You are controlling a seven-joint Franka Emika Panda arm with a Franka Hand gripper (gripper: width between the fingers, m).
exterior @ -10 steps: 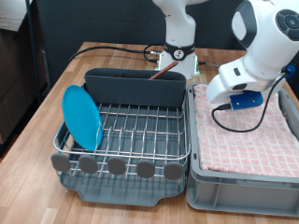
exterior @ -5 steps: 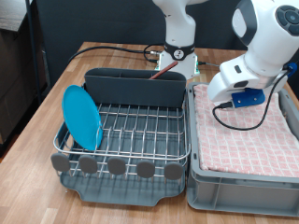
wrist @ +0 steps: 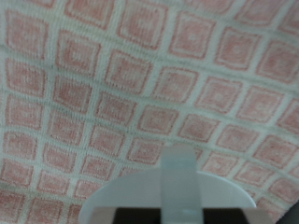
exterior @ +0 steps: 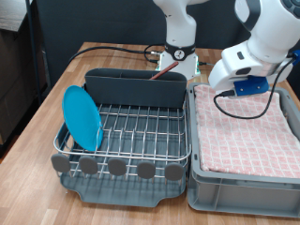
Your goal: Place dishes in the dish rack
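Note:
The light-blue plate (exterior: 82, 117) stands upright in the left end of the silver wire dish rack (exterior: 141, 131). My gripper (exterior: 232, 87) hangs above the far end of the crate lined with pink-checked cloth (exterior: 246, 127); its fingers are hidden behind the white hand. In the wrist view a pale, blurred, rounded thing, seemingly the white mug (wrist: 168, 191), sits right at the hand over the cloth (wrist: 140, 84). The mug does not show in the exterior view. The wooden spoon stands in the grey cutlery bin.
The rack's grey cutlery bin (exterior: 136, 86) runs along its far side and round grey discs (exterior: 116, 167) line its near edge. The robot base (exterior: 178, 58) and cables stand behind the rack on the wooden table (exterior: 56, 94).
The arm has lifted upward and slightly to the exterior view's right above the cloth-lined crate. The plate and rack have not moved.

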